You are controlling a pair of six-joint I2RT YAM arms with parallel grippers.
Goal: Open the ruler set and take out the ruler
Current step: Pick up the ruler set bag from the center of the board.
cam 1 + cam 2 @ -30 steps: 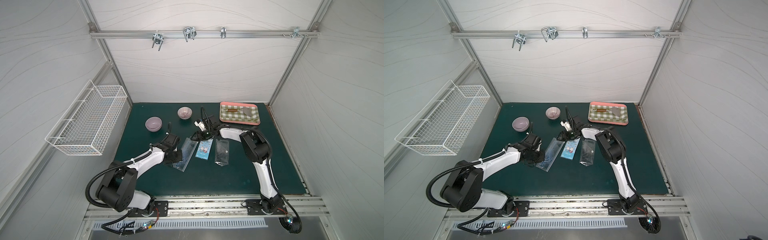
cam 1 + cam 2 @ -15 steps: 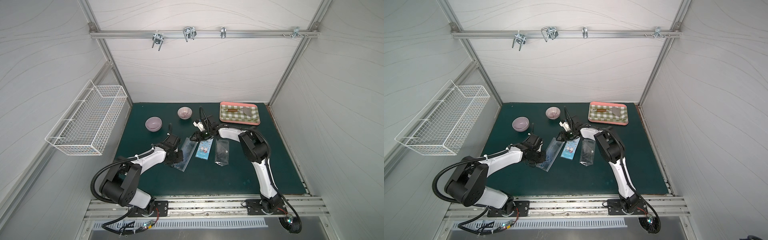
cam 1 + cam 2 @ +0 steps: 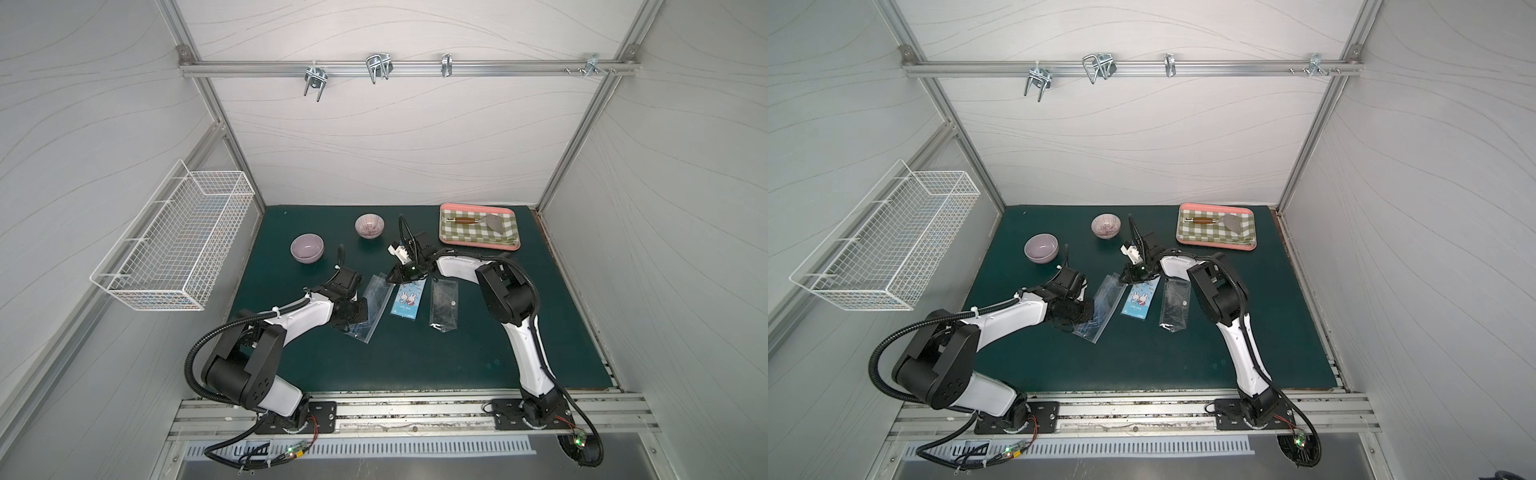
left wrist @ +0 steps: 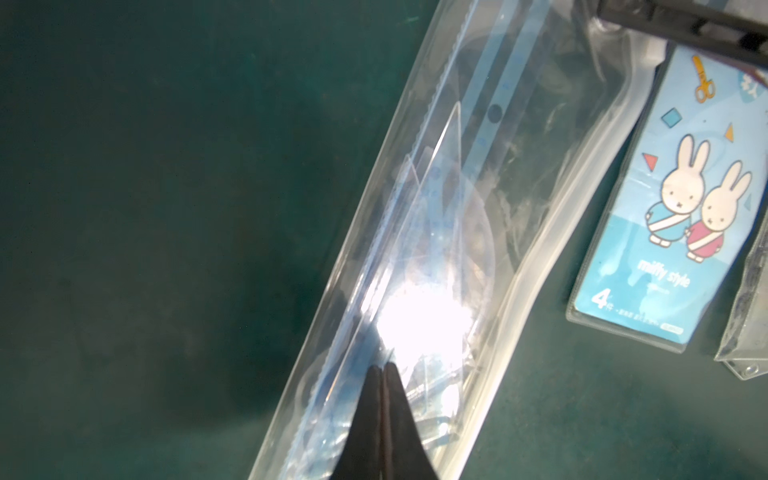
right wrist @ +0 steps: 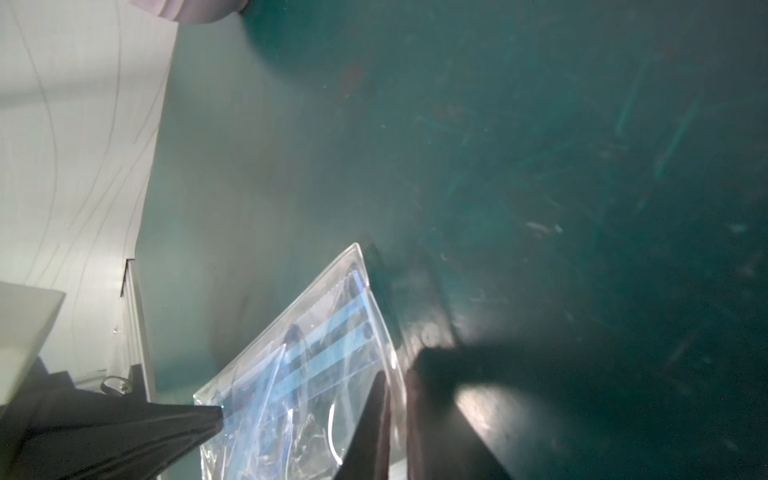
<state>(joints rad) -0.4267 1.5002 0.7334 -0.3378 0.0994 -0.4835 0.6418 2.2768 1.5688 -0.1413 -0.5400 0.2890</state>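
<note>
Left gripper (image 4: 382, 370), jaws pressed together, rests tip-down on the clear pouch (image 3: 376, 303) at centre frame in a top view, while right gripper (image 5: 395, 376) pinches the pouch's upper corner, blue ruler (image 4: 484, 137) inside, card (image 3: 406, 302) just right.

Pale wavy-lined walls (image 3: 395, 137) enclose a dark green bench (image 3: 415, 353); a metal rail (image 3: 498, 70) with hooks (image 3: 378, 70) crosses the back; a white wire basket (image 3: 174, 245) hangs beside.

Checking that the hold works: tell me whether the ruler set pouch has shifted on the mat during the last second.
No. The ruler set pouch lies at the same slant beside the blue rabbit card as before.
</note>
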